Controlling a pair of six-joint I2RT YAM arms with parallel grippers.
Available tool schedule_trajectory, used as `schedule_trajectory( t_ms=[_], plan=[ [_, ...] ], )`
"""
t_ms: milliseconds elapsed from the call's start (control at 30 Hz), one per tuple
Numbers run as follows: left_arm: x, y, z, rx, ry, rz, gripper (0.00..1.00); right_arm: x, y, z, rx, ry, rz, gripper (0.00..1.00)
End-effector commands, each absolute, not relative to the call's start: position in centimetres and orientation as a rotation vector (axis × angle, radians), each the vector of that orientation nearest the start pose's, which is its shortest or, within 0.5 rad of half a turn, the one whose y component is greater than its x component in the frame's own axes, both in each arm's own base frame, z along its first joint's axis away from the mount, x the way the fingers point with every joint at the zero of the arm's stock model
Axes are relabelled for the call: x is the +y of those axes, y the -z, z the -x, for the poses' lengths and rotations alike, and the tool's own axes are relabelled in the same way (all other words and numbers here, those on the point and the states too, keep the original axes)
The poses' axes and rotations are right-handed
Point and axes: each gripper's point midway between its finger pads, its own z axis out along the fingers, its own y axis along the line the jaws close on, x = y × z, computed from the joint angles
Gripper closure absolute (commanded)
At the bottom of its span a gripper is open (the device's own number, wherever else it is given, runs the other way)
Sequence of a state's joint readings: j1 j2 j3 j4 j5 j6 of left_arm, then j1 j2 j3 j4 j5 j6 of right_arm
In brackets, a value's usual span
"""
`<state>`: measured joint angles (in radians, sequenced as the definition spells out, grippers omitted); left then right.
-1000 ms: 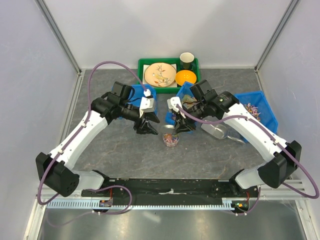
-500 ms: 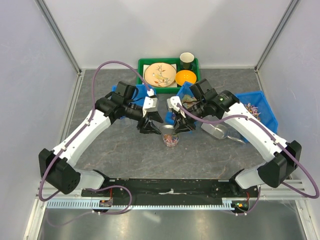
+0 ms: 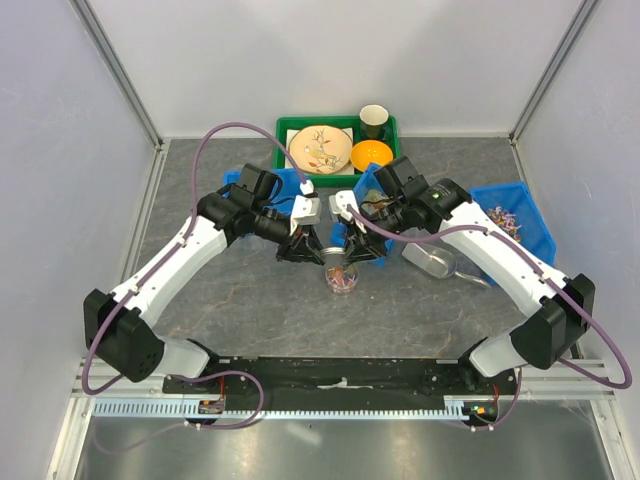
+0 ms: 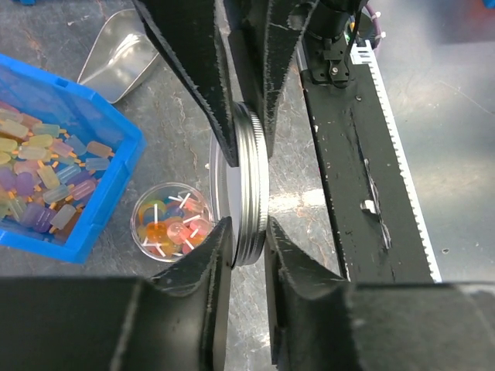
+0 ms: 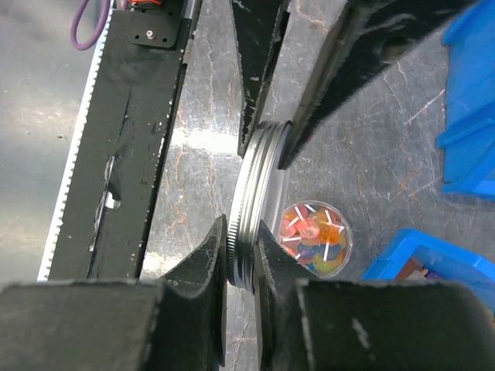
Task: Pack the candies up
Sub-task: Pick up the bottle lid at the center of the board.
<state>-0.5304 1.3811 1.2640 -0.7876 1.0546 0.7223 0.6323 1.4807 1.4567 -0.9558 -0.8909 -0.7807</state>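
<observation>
The candies are small bright sweets in a clear round jar on the table, also seen in the right wrist view. A silver metal lid hangs on edge just above and beside the jar. My right gripper is shut on the lid's rim. My left gripper grips the same lid from the opposite side, its fingers pressed against both faces. In the top view the two grippers meet over the jar.
A blue bin of pastel packets stands next to the jar, and a metal scoop lies to its right. Another blue bin sits at the far right. A green tray with plate, orange bowl and cup is at the back.
My left arm has swung right to the lid held by the right gripper, and its jaws have closed around the lid. The right arm has barely moved.
</observation>
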Motion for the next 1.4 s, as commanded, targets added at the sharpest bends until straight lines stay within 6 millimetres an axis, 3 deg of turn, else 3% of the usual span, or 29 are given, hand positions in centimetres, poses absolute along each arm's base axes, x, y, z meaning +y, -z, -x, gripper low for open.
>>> schedule_trajectory(
  t_ms=[0, 100, 200, 233, 267, 333, 367, 400, 467, 500, 600, 700, 833, 900, 1067, 1367],
  plan=[
    [-28.3, -25.1, -19.5, 1.433, 1.2, -1.61, 0.79, 29.9, -26.0, -21.1, 1.459, -0.997, 1.724, 0.96],
    [-28.4, -25.1, -19.7, 1.447, 1.2, -1.598, 0.92, 29.9, -26.1, -21.6, 1.468, -0.964, 1.714, 0.92],
    [-28.6, -25.4, -20.0, 1.455, 1.191, -1.574, 0.94, 29.5, -26.5, -22.6, 1.485, -0.879, 1.694, 0.71],
    [-28.7, -25.4, -20.1, 1.5, 1.21, -1.539, 0.94, 28.9, -26.9, -23.5, 1.504, -0.787, 1.667, 0.6],
    [-28.7, -25.3, -20.3, 1.524, 1.212, -1.514, 0.95, 28.4, -26.6, -24.0, 1.529, -0.735, 1.646, 0.55],
    [-29.1, -25.8, -21.2, 1.572, 1.21, -1.438, 0.95, 27.0, -28.3, -25.7, 1.505, -0.55, 1.559, 0.43],
    [-29.2, -25.5, -21.4, 1.597, 1.216, -1.413, 0.98, 26.4, -27.7, -25.8, 1.518, -0.512, 1.538, 0.39],
    [-29.4, -25.9, -22.1, 1.622, 1.222, -1.359, 0.99, 25.9, -29.3, -26.0, 1.467, -0.459, 1.495, 0.31],
    [-29.2, -25.8, -22.8, 1.654, 1.268, -1.297, 0.98, 24.8, -29.1, -26.5, 1.48, -0.356, 1.464, 0.25],
    [-29.4, -26.2, -23.3, 1.672, 1.309, -1.245, 0.98, 24.8, -29.7, -25.8, 1.449, -0.325, 1.465, 0.2],
    [-28.9, -26.5, -24.2, 1.73, 1.466, -1.133, 0.98, 24.3, -29.5, -25.4, 1.435, -0.233, 1.433, 0.16],
    [-28.6, -26.6, -24.7, 1.746, 1.589, -1.08, 0.99, 25.4, -29.0, -24.1, 1.387, -0.185, 1.441, 0.08],
    [-28.4, -26.6, -24.6, 1.735, 1.717, -1.056, 0.98, 25.8, -28.1, -25.1, 1.385, -0.149, 1.382, 0.07],
    [-28.3, -26.9, -24.0, 1.727, 1.768, -1.06, 0.98, 26.4, -28.9, -25.7, 1.35, -0.136, 1.328, 0.06],
    [-28.1, -27.3, -23.2, 1.691, 1.813, -1.08, 0.99, 27.5, -28.8, -26.3, 1.337, -0.131, 1.304, 0.05],
    [-28.1, -26.8, -23.4, 1.721, 1.857, -1.053, 0.98, 29.4, -27.2, -25.5, 1.32, -0.123, 1.378, 0.02]
  ],
)
